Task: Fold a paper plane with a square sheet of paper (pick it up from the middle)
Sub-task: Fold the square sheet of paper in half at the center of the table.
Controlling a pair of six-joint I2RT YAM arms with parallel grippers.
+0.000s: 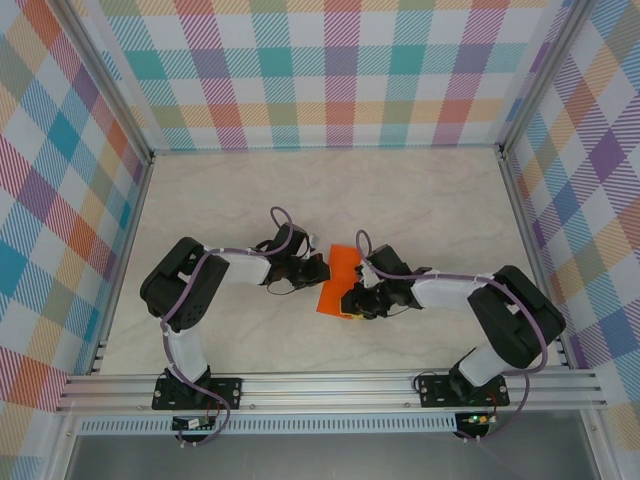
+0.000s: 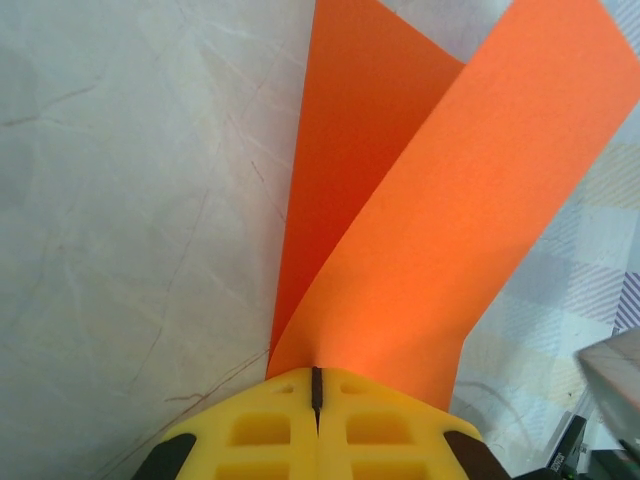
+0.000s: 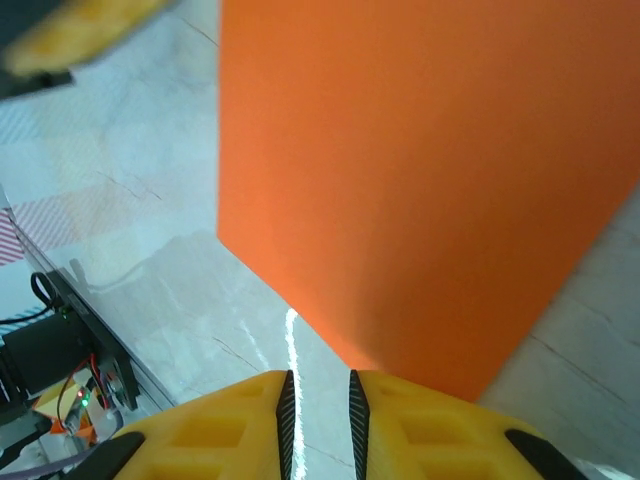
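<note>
The square sheet of paper is bright orange and sits mid-table between the two arms, its left edge lifted. My left gripper is shut on that edge. In the left wrist view the yellow jaws pinch the sheet, which curves up into two leaves. My right gripper sits at the sheet's near right corner. In the right wrist view its jaws stand slightly open with bare table between them. The sheet hangs just beyond, its lower corner behind the right finger.
The pale marble tabletop is boxed in by plaid walls at the back and sides. An aluminium rail runs along the near edge at the arm bases. A blurred left-gripper finger shows in the right wrist view.
</note>
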